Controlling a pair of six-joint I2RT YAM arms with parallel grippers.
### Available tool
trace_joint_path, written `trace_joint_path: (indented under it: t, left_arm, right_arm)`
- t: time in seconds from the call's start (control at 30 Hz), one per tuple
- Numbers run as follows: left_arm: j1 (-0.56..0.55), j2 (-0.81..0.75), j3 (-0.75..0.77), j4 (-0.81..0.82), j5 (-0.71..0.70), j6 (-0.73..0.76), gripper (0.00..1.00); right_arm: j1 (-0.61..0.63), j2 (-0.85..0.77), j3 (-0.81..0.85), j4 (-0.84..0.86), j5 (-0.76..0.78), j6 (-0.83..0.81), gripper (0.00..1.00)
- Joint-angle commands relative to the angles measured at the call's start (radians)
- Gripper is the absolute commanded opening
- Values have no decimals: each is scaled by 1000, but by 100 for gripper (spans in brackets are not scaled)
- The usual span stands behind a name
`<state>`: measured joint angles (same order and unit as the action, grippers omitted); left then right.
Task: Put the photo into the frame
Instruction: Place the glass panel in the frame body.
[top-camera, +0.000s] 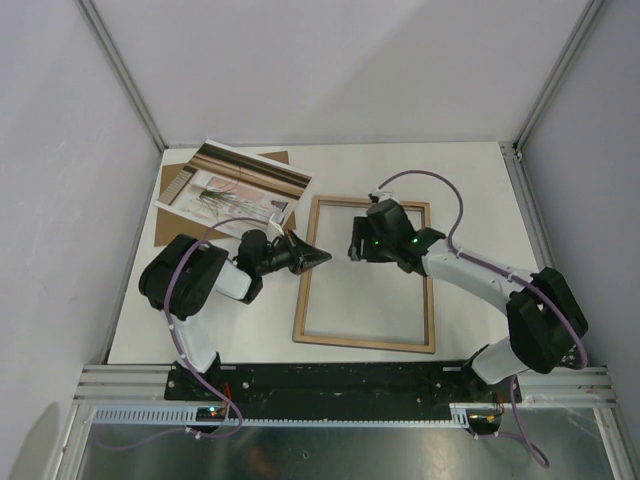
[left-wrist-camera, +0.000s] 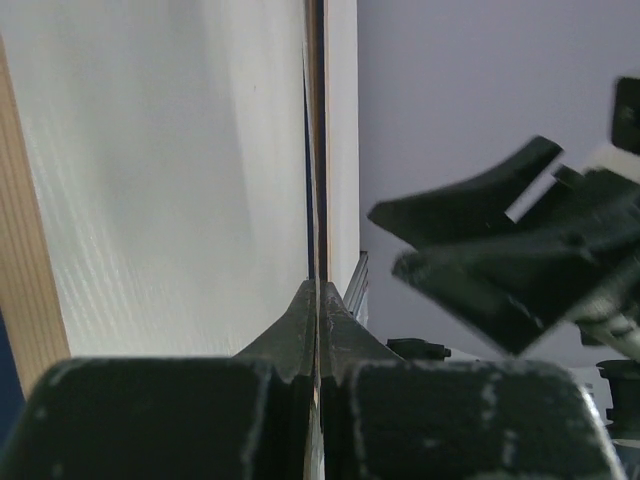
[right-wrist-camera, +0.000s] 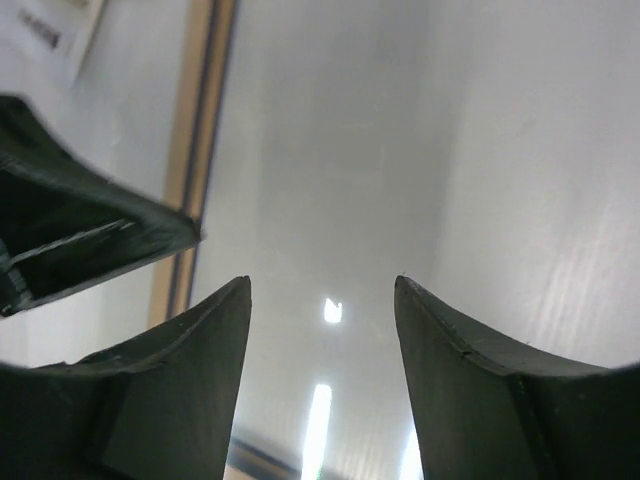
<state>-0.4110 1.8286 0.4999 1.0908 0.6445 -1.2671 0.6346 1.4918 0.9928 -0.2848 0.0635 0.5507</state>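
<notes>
Your top view hangs above and behind the arm bases, looking down on the whole table (top-camera: 470, 190) from well back. The left wrist camera is in tight, sighting along the left end effector (left-wrist-camera: 318, 290) at the frame (left-wrist-camera: 318, 150) edge-on, with the right end effector (left-wrist-camera: 385, 240) alongside. The right wrist camera looks down close inside the frame. Both wrist views share its left rail.

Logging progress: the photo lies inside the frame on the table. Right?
Not inside. The top external view shows the photo lying outside the frame, on the brown board by its far left corner, on the table.
</notes>
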Motion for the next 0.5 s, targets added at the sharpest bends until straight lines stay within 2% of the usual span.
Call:
trace_joint_path:
  t: [0.0,0.17,0.47]
  left_arm:
    - [1,7,30,49,25,5,0]
    - [1,5,29,45,27,5,0]
    - [1,6,33,34,27,11,0]
  right_arm:
    - [139,-2,94,-55,190,36,67]
    - [288,59,176,-110,325,39,76]
    - [418,139,257,-150,449,12,82]
